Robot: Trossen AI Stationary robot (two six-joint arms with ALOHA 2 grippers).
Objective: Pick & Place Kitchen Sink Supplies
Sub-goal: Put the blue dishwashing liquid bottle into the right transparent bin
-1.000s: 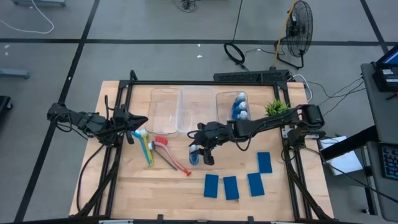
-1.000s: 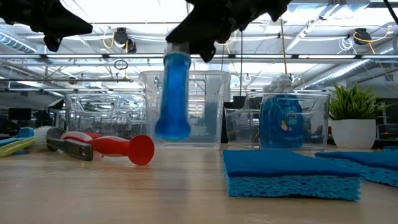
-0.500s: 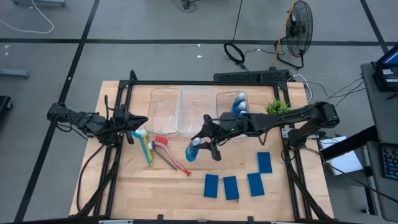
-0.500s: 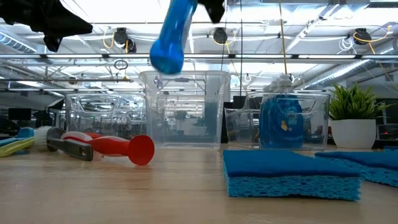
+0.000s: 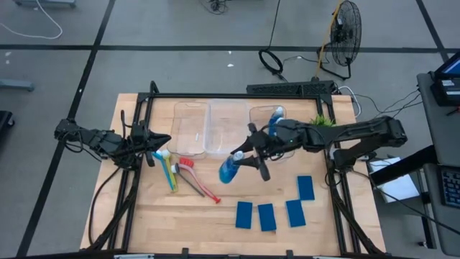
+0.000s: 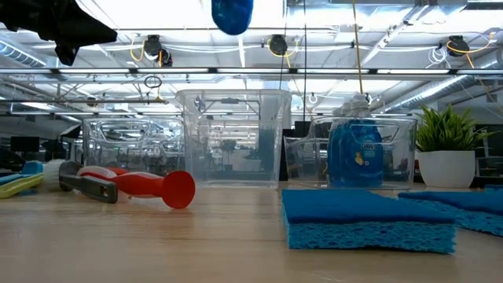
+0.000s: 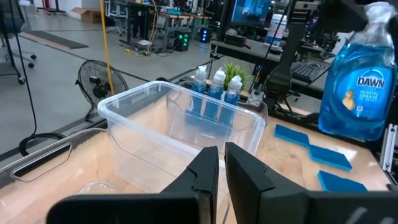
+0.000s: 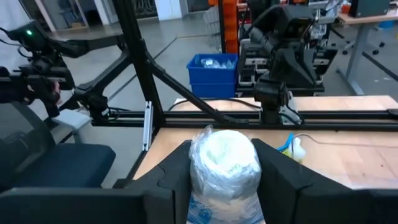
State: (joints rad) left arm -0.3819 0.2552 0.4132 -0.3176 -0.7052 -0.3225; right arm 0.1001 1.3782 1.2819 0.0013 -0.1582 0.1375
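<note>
A small blue-and-white plastic bottle (image 5: 231,168) is held aloft at frame centre, clamped in the right hand (image 5: 248,155); three bottles (image 5: 277,122) are binned, while four flat blue sponges (image 5: 275,207) and long-handled brushes (image 5: 180,173) remain on the tabletop (image 5: 158,216). The left hand (image 5: 159,141), nearly closed, holds nothing.

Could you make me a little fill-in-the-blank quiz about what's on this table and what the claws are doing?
1. The right claw holds a blue ___ above the table.
2. The number of blue sponges lying flat on the wood is ___.
3. The other bottles stand in a clear ___.
4. The left claw is ___ and holds nothing.

Answers: bottle; four; bin; shut
</note>
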